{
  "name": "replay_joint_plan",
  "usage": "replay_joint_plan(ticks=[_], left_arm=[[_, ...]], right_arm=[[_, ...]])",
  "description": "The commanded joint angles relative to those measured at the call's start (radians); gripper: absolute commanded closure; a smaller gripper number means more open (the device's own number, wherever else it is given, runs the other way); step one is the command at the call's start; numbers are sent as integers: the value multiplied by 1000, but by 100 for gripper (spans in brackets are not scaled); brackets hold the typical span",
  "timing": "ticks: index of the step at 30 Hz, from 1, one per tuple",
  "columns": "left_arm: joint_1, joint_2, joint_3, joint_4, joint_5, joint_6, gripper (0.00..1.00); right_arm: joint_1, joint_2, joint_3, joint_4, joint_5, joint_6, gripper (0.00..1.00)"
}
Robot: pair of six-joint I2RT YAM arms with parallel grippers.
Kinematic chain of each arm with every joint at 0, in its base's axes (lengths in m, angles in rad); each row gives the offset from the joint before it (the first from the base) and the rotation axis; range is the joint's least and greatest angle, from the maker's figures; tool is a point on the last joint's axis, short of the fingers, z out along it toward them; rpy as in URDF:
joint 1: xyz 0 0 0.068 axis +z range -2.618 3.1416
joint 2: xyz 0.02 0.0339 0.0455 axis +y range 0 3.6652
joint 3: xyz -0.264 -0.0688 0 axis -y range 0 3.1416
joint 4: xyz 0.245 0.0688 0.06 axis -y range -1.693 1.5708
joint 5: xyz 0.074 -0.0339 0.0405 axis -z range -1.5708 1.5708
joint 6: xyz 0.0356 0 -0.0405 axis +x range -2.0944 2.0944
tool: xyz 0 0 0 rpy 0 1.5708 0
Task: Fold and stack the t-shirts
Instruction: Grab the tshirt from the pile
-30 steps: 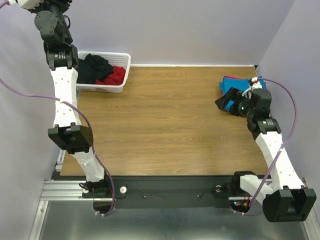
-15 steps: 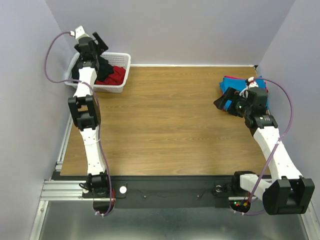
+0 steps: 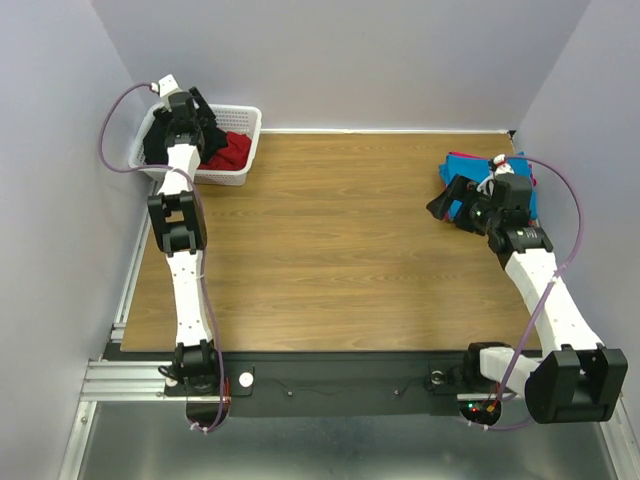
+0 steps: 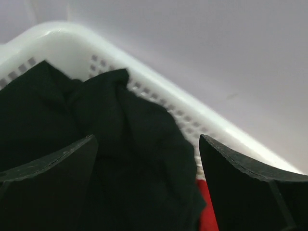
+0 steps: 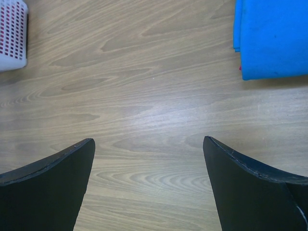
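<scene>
a: how much of the crumpled black cloth t-shirt point(image 4: 120, 144) shows from the left wrist?
b: only part. the left and bottom edges cut it, and the dark fingers point(image 4: 48, 183) of the left gripper point(image 4: 147, 139) cover it at 7 and 5 o'clock.
a: the red cloth t-shirt point(image 4: 204, 197)?
b: a sliver at 5 o'clock; the rest is hidden.
a: the right wrist view?
b: the folded turquoise-blue cloth t-shirt point(image 5: 274, 38) runs off at 1 o'clock, and the white plastic lattice basket point(image 5: 12, 33) is cut at 10 o'clock. a red speck point(image 5: 240, 68) at the blue shirt's edge is too small to name.
a: from above?
b: the white left arm point(image 3: 175, 215) covers part of the basket's contents.
</scene>
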Motion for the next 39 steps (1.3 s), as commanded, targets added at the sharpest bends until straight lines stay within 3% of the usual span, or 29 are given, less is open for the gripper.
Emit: replay_joint_plan(ticks=[1,4,10,12,13,15,16,17,19,25,28,39], left_arm=[[13,29,68,-8,-145,77,1],[15,55,89,-10,-184,104,1],[33,80,103,21,-103,82,5],[36,86,114,21,-100,75,28],[38,89,117,19,-100,71,47],[42,89,114,18,-98,62,61],[44,89,114,16,-92,59,78],[45,90,114,15,-91,50,88],[51,87,108,15,-81,45,100],[55,32,-1,76,42,47,100],[45,-66,-99,153,77,41,100],[-14,-501,-237,234,115,41,100]], right_arm=[[-2,16,4,46,8,-13,0],[-2,27,4,45,2,-13,0],[-2,13,-4,49,-46,-8,0],[-2,0,-1,49,-47,-11,0],[-2,-5,-2,49,-46,-13,0],[-2,-17,-2,49,-44,-14,0],[-2,-20,-2,49,-44,-14,0],[-2,-25,-4,49,-44,-16,0],[-2,-28,-4,49,-41,-17,0],[-2,-16,-4,51,-30,-19,0],[-4,-11,-4,51,-35,-20,0],[-2,-36,-8,51,-81,-20,0]])
